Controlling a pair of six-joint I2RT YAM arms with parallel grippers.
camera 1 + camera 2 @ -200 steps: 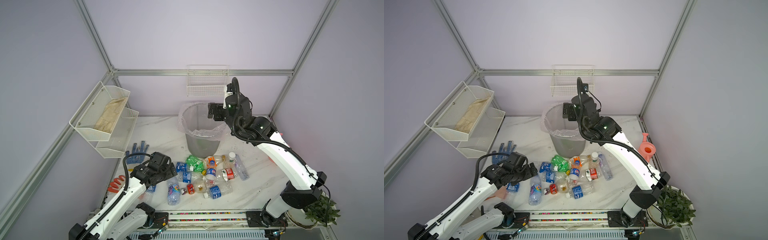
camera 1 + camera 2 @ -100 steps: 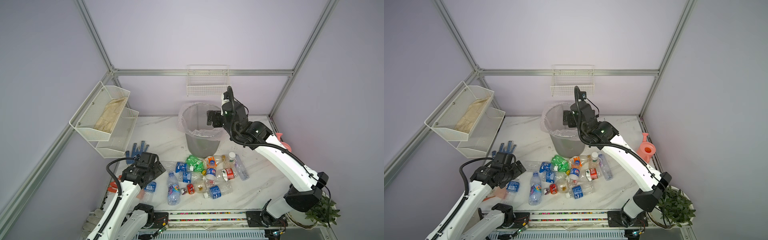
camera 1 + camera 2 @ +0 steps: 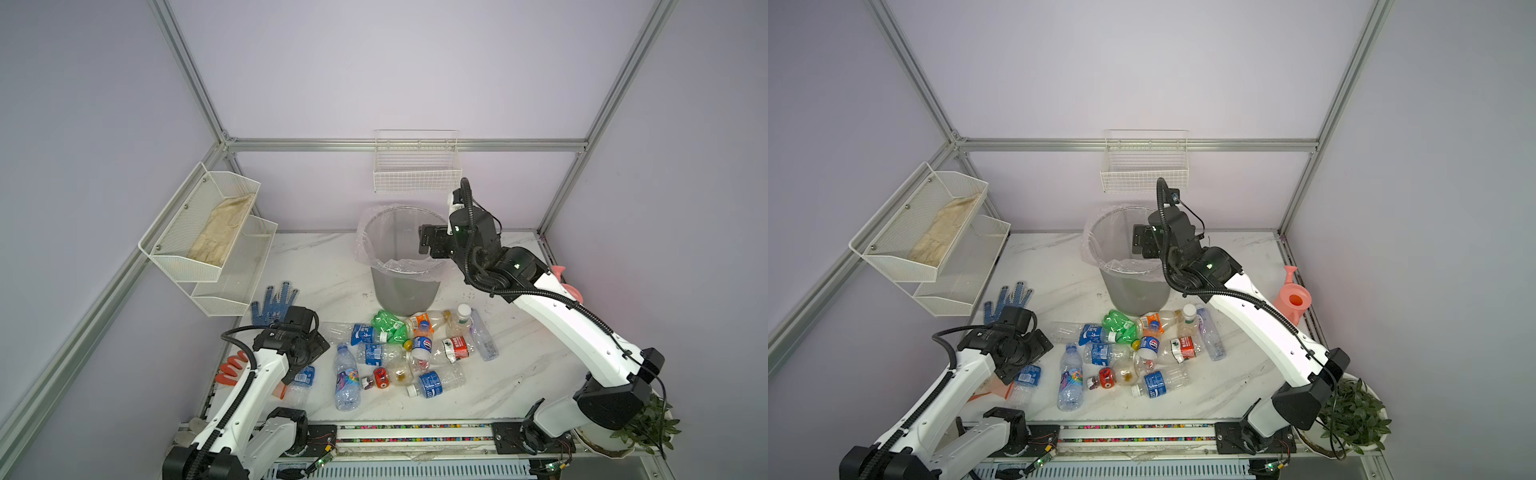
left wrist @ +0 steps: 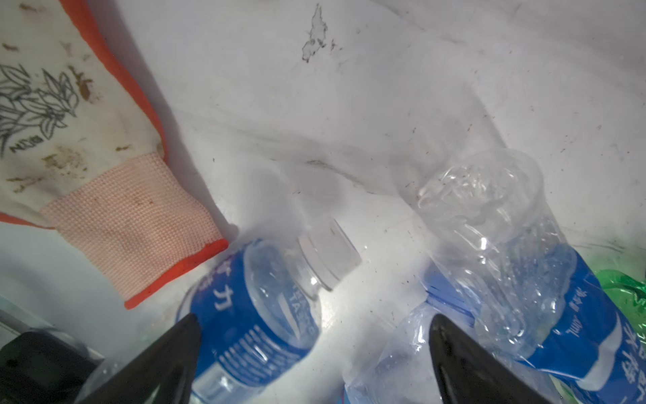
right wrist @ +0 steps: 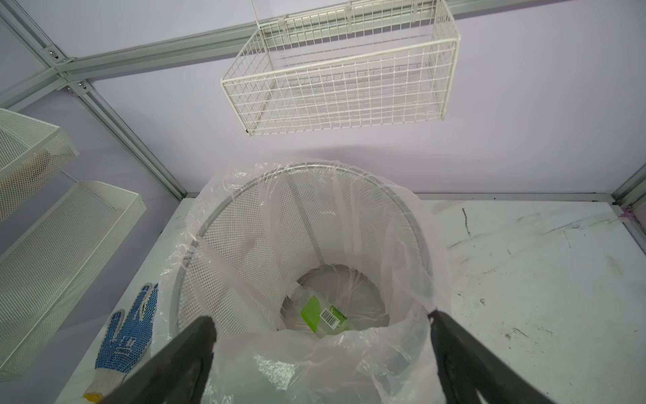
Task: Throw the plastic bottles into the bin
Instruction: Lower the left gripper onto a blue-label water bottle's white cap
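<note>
Right gripper (image 3: 426, 241) gapes empty over the bin (image 3: 405, 291), one green-labelled bottle (image 5: 323, 316) inside; left gripper (image 4: 313, 320) (equally wide) hovers above the many near plastic bottles (image 3: 430, 384) remaining.

Desk (image 3: 523, 374): white marbled top, scuffed and smudged. The bin (image 3: 405, 291) stands mid-desk, toward the back edge. The plastic bottles (image 3: 434, 384) lie in a loose heap just in front of it, mostly on their sides. Blue-dotted glove (image 3: 272, 303) lies flat near the left edge. Orange-trimmed glove (image 3: 230, 370) is at the front-left corner, with a blue-labelled bottle (image 3: 302, 376) just beside its cuff. Pink watering can (image 3: 1292, 300) stands at the right edge.
</note>
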